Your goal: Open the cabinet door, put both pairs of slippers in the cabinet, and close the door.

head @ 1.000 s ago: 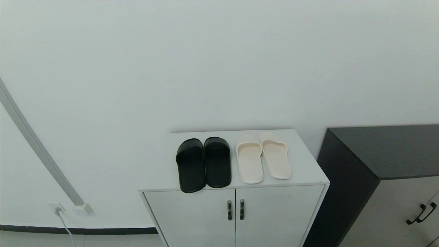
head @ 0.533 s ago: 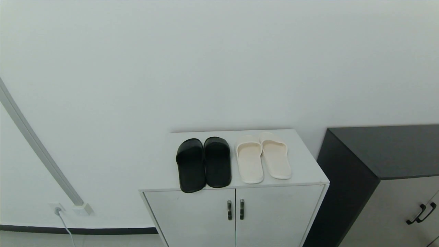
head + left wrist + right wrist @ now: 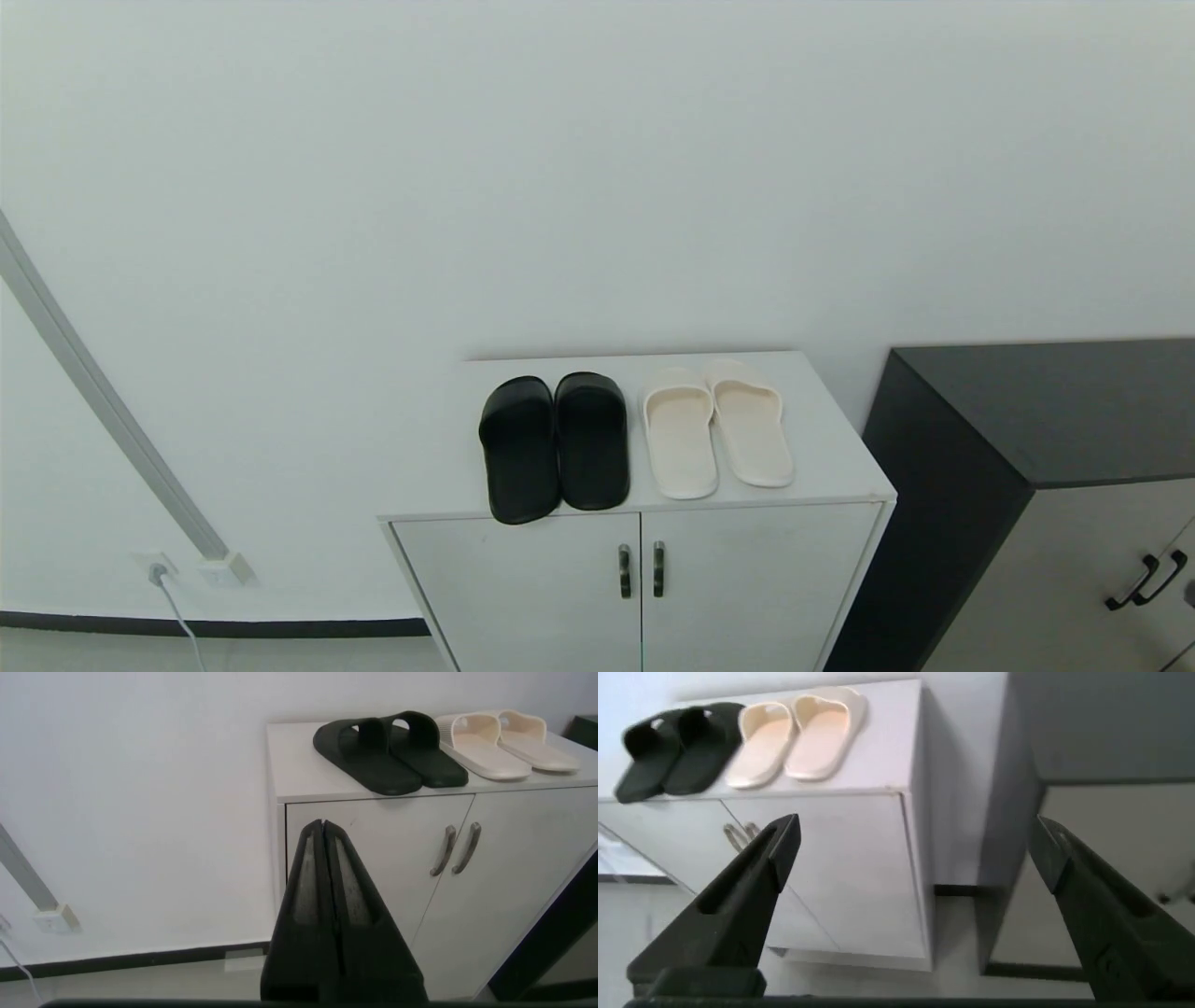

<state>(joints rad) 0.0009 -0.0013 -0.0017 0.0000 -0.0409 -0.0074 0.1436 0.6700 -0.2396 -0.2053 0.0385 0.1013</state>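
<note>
Opening the door (image 3: pixel 523 588), I may dislodge the overhanging black slipper (image 3: pixel 520 453); left pincer (image 3: pixel 323 826) closed, right pincer (image 3: pixel 915 826) agape.

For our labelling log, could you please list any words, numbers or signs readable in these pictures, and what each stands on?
None: no text shows on the black slippers, the white slippers, the cabinet, the dark cabinet or the socket.
</note>
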